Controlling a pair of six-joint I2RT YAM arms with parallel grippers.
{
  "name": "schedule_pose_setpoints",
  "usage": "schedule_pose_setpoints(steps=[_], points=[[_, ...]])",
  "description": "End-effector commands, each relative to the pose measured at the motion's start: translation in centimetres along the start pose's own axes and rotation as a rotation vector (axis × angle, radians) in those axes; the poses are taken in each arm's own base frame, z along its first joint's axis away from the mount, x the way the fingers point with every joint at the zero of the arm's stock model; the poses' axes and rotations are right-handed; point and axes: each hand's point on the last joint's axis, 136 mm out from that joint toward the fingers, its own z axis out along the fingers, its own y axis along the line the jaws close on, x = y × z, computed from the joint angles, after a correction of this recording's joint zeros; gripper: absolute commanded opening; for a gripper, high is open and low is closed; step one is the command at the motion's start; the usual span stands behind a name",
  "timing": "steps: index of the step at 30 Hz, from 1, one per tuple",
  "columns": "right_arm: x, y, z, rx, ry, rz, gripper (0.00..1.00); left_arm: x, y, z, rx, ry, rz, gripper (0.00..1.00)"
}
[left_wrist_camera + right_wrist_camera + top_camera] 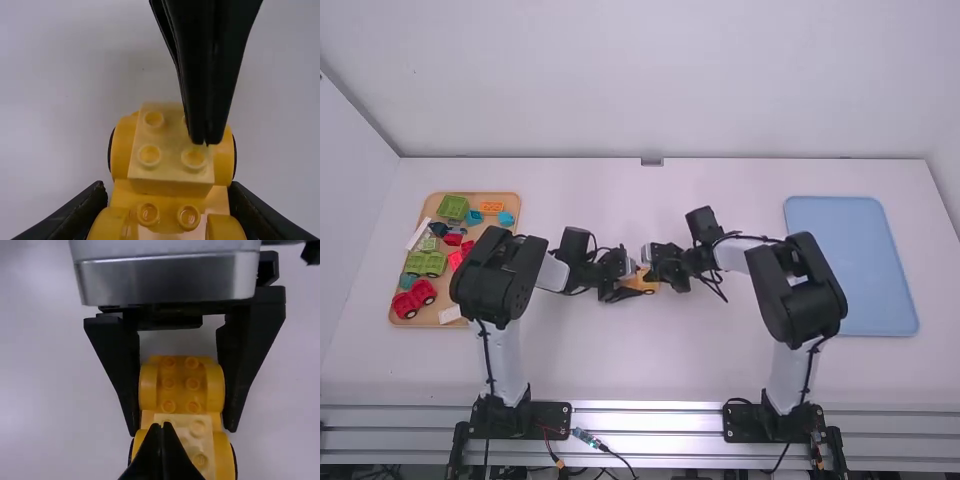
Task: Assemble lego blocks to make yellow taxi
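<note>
The yellow car body (172, 194) is between the two grippers, in the middle of the table (650, 370), its studs facing up. Its long axis runs crosswise over the table, from the left gripper (626, 291) towards the right gripper (649, 270). The fingers (82, 212) of the left gripper are grasping it, one along each long side, so the axis lies between them and roughly parallel to them. One end, with rounded yellow flanks and rows of studs, sits between these fingers; the other end sticks out past their tips, towards the right gripper. I cannot tell which end is the car's front.

On that outer end, between the dark wheels (235, 152), is a pale yellow block (170, 172) with its four studs up, its sides running about in line with the car body. The fingers (161, 457) of the right gripper are clenched together with nothing between them, their tips right at the pale yellow block, in front of one stud on its side nearer that gripper. Whether the tips press on it, I cannot tell.
</note>
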Motion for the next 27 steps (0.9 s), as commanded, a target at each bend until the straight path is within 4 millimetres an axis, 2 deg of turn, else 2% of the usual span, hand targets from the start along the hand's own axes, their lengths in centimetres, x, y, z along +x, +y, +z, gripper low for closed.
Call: schedule_pose_setpoints(steps=[1, 2, 5, 8, 9, 10, 11, 12, 13, 14, 15, 17, 21, 27], points=[[-1.2, -1.0, -2.0, 0.062, 0.008, -0.04, 0.0, 0.4, -0.3, 0.2, 0.012, 0.003, -0.015, 0.62], [-1.2, -1.0, -2.0, 0.062, 0.008, -0.04, 0.0, 0.4, -0.3, 0.2, 0.012, 0.003, -0.015, 0.62], [-1.9, -2.4, -4.3, 0.138, 0.009, -0.014, 0.0, 0.5, -0.4, 0.2, 0.014, 0.004, -0.018, 0.63], [-1.7, -3.4, -5.7, 0.197, 0.037, 0.024, 0.0, 0.5, -0.4, 0.2, 0.016, 0.006, -0.022, 0.64], [-1.2, -4.1, -6.9, 0.245, 0.068, 0.073, 0.07, 0.6, -0.5, 0.2, 0.019, 0.008, -0.027, 0.65], [-1.0, -4.2, -7.3, 0.259, 0.081, 0.086, 0.14, 0.6, -0.6, 0.2, 0.02, 0.009, -0.029, 0.65], [-0.8, -4.4, -7.7, 0.274, 0.091, 0.099, 0.23, 0.6, -0.6, 0.2, 0.022, 0.01, -0.032, 0.66], [-0.3, -4.8, -8.6, 0.309, 0.12, 0.147, 0.52, 0.7, -0.7, 0.2, 0.025, 0.012, -0.036, 0.67], [0.0, -4.9, -9.2, 0.326, 0.135, 0.16, 0.74, 0.8, -0.8, 0.2, 0.029, 0.015, -0.034, 0.68], [0.1, -4.9, -9.4, 0.33, 0.14, 0.165, 0.77, 0.8, -0.9, 0.2, 0.031, 0.016, -0.031, 0.68], [0.3, -4.9, -10.1, 0.342, 0.147, 0.185, 0.99, 1.0, -1.1, 0.2, 0.039, 0.021, -0.016, 0.71], [0.4, -5.1, -10.9, 0.363, 0.139, 0.228, 0.99, 1.1, -1.3, 0.1, 0.045, 0.026, -0.011, 0.75], [0.8, -5.6, -11.9, 0.394, 0.131, 0.268, 0.99, 1.1, -1.3, 0.1, 0.044, 0.026, -0.01, 0.98], [1.1, -5.7, -12.2, 0.402, 0.132, 0.278, 0.99, 1.1, -0.1, -0.1, -0.006, 0.061, -0.038, 0.99]])
